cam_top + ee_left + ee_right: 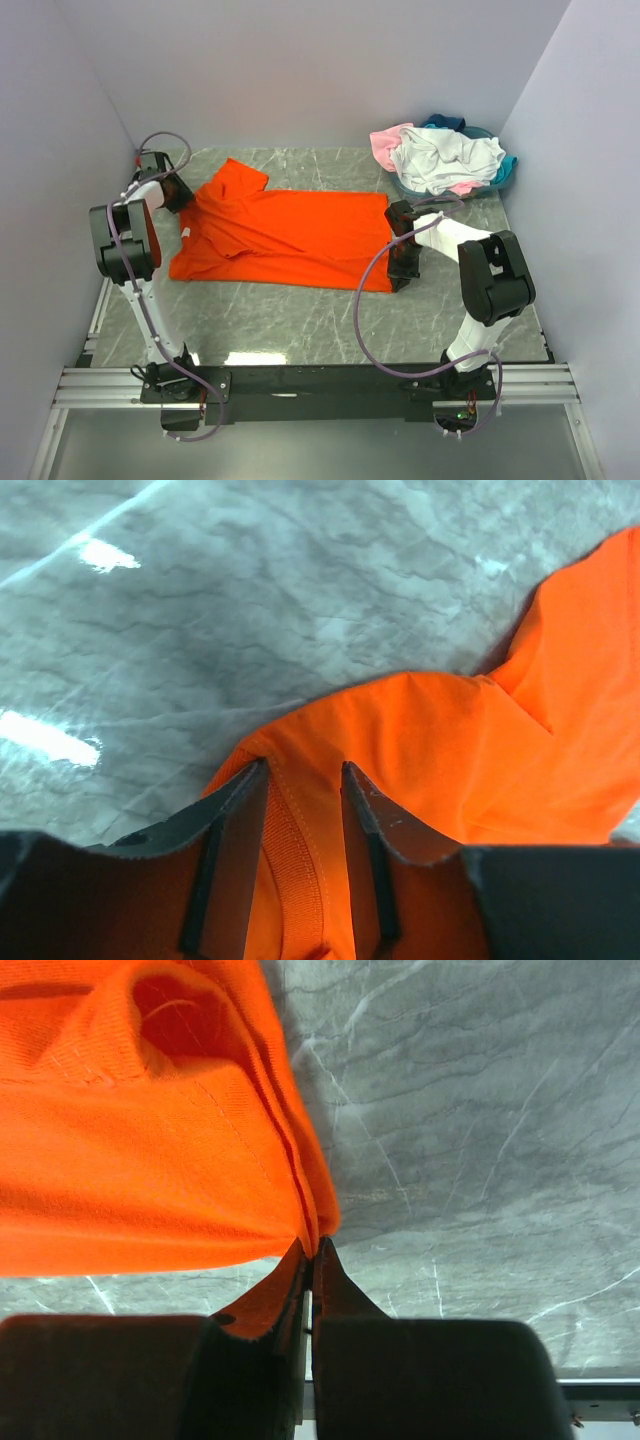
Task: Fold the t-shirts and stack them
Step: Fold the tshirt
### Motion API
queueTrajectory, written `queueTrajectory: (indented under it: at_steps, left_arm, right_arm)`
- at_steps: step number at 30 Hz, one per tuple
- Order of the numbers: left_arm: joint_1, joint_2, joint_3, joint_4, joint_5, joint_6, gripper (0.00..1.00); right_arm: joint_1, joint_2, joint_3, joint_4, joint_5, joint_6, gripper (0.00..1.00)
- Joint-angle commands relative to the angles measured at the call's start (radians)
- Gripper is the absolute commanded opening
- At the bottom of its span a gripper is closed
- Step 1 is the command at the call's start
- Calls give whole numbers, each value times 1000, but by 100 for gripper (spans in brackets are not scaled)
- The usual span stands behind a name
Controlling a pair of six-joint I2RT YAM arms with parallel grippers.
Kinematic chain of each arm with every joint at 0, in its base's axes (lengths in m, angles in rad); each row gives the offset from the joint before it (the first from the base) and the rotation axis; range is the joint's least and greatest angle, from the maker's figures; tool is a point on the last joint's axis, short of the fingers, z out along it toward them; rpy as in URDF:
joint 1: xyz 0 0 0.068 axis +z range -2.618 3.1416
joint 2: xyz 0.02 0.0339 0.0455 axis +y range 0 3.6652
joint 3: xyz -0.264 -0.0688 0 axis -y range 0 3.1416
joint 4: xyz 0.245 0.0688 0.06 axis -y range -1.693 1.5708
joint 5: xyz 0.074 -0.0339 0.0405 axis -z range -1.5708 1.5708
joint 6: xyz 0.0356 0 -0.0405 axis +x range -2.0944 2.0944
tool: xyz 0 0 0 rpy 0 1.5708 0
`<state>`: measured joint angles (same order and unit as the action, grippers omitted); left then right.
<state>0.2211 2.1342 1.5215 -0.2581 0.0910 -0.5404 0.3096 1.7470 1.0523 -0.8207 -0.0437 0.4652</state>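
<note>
A bright orange t-shirt (285, 235) lies spread flat across the middle of the table, collar to the left. My left gripper (183, 195) is at its collar end. In the left wrist view its fingers (305, 770) are opening, with the ribbed collar band (295, 860) loose between them. My right gripper (400, 272) stands at the shirt's right edge. In the right wrist view it (312, 1245) is shut on a folded edge of the orange t-shirt (140, 1150), lifted a little off the table. More t-shirts, white (445, 160), pale pink (388, 145) and teal (447, 123), lie heaped at the back right.
Grey marble tabletop (300, 320) shows in front of the orange shirt. Pale walls close in the left, back and right sides. A metal rail (320, 385) runs along the near edge by the arm bases. The right arm's cable (365, 300) loops over the table.
</note>
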Motion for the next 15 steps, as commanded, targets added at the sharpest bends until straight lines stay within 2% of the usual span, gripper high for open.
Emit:
queueTrajectory:
  at_steps: [1,5,8,9,14,15]
  left_arm:
    - [-17,15,42,-12,-76,91,43]
    - [-64,-20,60,-9,-62,123,49]
    - [-109,-55,91,-26,-62,131,55]
    - [-118,-69,97,-30,-63,129,58]
    - [-146,-196,117,-73,-88,88,66]
    - [-146,-221,114,-84,-143,79,68]
  right_arm:
    - [-7,-30,-14,-48,71,7,0]
    - [-6,-43,11,-44,67,-3,1]
    - [-7,-47,58,-67,73,-14,17]
    - [-6,-49,84,-74,77,-19,25]
    - [2,-92,167,-132,99,-34,39]
    - [5,-101,193,-138,120,-40,40]
